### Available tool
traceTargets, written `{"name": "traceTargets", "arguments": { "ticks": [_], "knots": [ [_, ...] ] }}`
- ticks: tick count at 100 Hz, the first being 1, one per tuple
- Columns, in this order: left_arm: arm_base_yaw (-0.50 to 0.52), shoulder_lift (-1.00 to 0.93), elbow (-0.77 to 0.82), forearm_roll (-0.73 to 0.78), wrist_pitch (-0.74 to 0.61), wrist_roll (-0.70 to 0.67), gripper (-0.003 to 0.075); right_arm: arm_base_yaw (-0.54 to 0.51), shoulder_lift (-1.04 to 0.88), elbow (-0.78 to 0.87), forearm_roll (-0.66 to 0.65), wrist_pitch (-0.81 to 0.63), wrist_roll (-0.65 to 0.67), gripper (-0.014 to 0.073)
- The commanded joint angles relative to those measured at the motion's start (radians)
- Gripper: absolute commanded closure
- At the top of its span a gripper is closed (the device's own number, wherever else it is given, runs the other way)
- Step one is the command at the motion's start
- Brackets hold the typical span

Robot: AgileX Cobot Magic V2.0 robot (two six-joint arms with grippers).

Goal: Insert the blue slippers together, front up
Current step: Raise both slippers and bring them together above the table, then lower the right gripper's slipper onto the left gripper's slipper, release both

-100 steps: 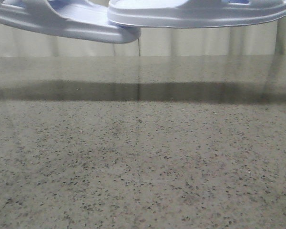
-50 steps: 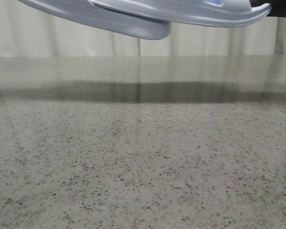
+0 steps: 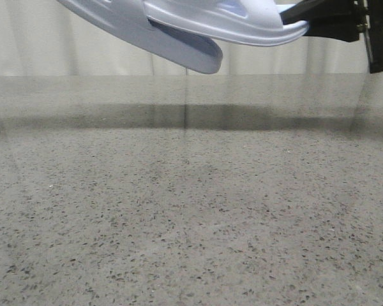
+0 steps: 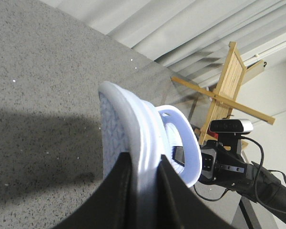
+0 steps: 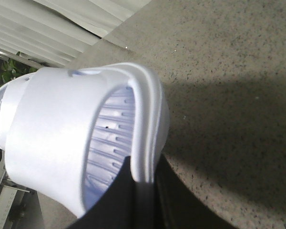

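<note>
In the front view, two blue slippers are hanging high above the speckled grey counter (image 3: 191,210), well clear of it. The left slipper (image 3: 172,44) is tilting down toward the right, and the right slipper (image 3: 223,19) is lying across it, overlapping its upper side. The dark right arm (image 3: 335,19) is reaching in from the far right; its end effector itself is not showing clearly here. The step in hand looks like the mid-air joining of the pair: they are overlapping but, as far as I can judge, not yet fully nested.

In the left wrist view, the left end effector (image 4: 144,167) is clamping the edge of the left slipper (image 4: 124,133), one dark finger (image 4: 117,191) on the patterned sole and one on the inner side. The right slipper (image 4: 183,143) is sitting just beyond it, close against it, with a wooden rack (image 4: 229,81) and a webcam (image 4: 231,125) farther off.

In the right wrist view, the right end effector (image 5: 140,191) is pinching the rim of the right slipper (image 5: 86,143), whose wide strap and ribbed footbed are facing the camera.

The next move probably calls for pushing one slipper's front deeper under the other's strap while both grips are holding firm, keeping the toes pointing up and the soles aligned so the rims are not catching.
</note>
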Motion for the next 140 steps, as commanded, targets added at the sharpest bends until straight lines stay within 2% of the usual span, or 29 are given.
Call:
{"name": "traceTargets", "arguments": {
  "ticks": [1, 15, 22, 32, 42, 56, 70, 91, 121, 130, 140],
  "knots": [
    [-0.036, -0.034, -0.026, -0.082, 0.138, 0.001, 0.0705, 0.043, -0.026, -0.060, 0.073, 0.145, -0.028, 0.0695],
    [-0.036, -0.034, -0.026, -0.082, 0.138, 0.003, 0.0705, 0.046, -0.016, -0.083, 0.061, 0.157, -0.028, 0.0656],
    [-0.036, -0.034, -0.026, -0.082, 0.128, 0.011, 0.0705, 0.043, -0.016, -0.083, 0.051, 0.157, -0.028, 0.0566],
    [-0.036, -0.034, -0.026, -0.064, 0.091, 0.034, 0.0705, 0.033, -0.016, -0.083, 0.015, 0.159, -0.028, 0.0386],
    [-0.036, -0.034, -0.026, 0.019, 0.004, 0.036, 0.0705, 0.008, -0.016, -0.083, -0.035, 0.164, -0.028, 0.0293],
    [-0.036, -0.034, -0.025, 0.154, -0.131, 0.028, 0.0705, -0.059, -0.016, -0.083, -0.086, 0.216, -0.028, 0.0294],
    [-0.036, -0.029, -0.021, 0.189, -0.231, 0.024, 0.0705, -0.144, -0.016, -0.083, -0.088, 0.294, -0.028, 0.0294],
    [-0.052, 0.082, -0.018, 0.180, -0.269, 0.024, 0.0705, -0.225, -0.020, -0.083, -0.092, 0.325, -0.026, 0.0294],
    [-0.082, 0.212, -0.018, 0.173, -0.313, 0.109, 0.0698, -0.233, -0.020, -0.083, -0.106, 0.325, -0.026, 0.0295],
    [-0.082, 0.214, -0.020, 0.187, -0.317, 0.193, 0.0649, -0.233, -0.020, -0.083, -0.106, 0.325, -0.026, 0.0295],
    [-0.082, 0.214, -0.024, 0.192, -0.296, 0.244, 0.0529, -0.233, -0.020, -0.083, -0.108, 0.325, -0.026, 0.0295]
  ]
}}
